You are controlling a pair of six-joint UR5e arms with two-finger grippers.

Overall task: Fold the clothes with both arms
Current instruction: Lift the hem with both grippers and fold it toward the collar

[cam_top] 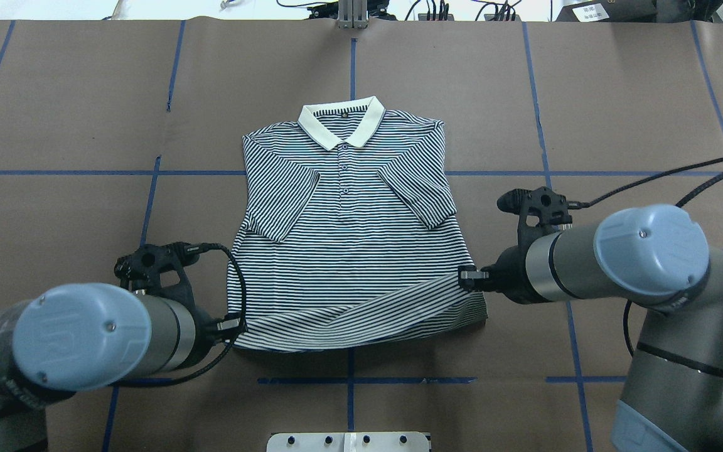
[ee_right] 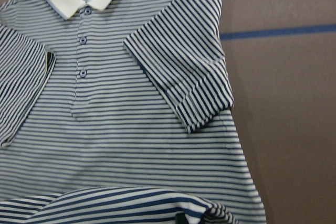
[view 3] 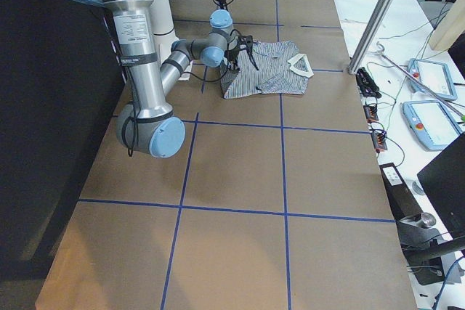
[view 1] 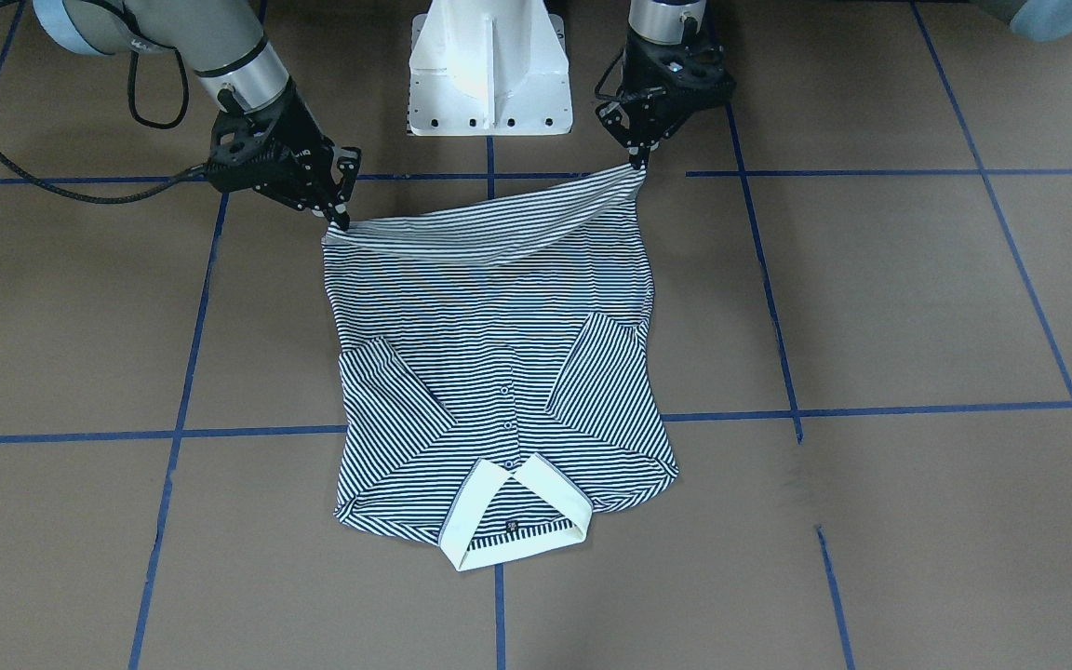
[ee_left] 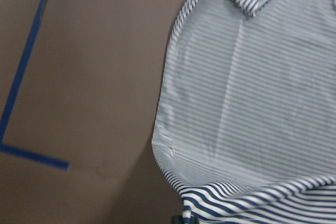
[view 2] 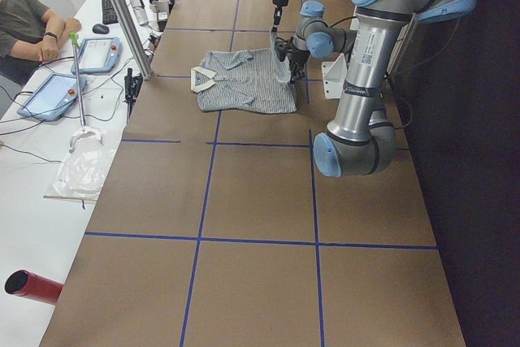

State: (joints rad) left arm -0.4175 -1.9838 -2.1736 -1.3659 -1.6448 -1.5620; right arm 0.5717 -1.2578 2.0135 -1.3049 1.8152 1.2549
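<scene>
The striped polo shirt (cam_top: 349, 251) lies face up on the brown table, cream collar (cam_top: 339, 122) away from me, both sleeves folded in over the chest. My left gripper (cam_top: 236, 326) is shut on the hem corner at the shirt's left. My right gripper (cam_top: 467, 276) is shut on the other hem corner and holds it slightly higher. The hem edge is lifted and sags between them. In the front-facing view the shirt (view 1: 499, 354) has the left gripper (view 1: 640, 160) at its right corner and the right gripper (view 1: 341, 216) at its left corner. Both wrist views show lifted hem over the shirt (ee_left: 262, 103) (ee_right: 131, 129).
The white pedestal base (view 1: 489, 74) stands just behind the hem, between the arms. Blue tape lines (cam_top: 349, 380) cross the brown table. At the far side, a metal post (view 2: 122, 14), tablets (view 2: 97, 54) and a seated operator (view 2: 24, 22) are on a white bench.
</scene>
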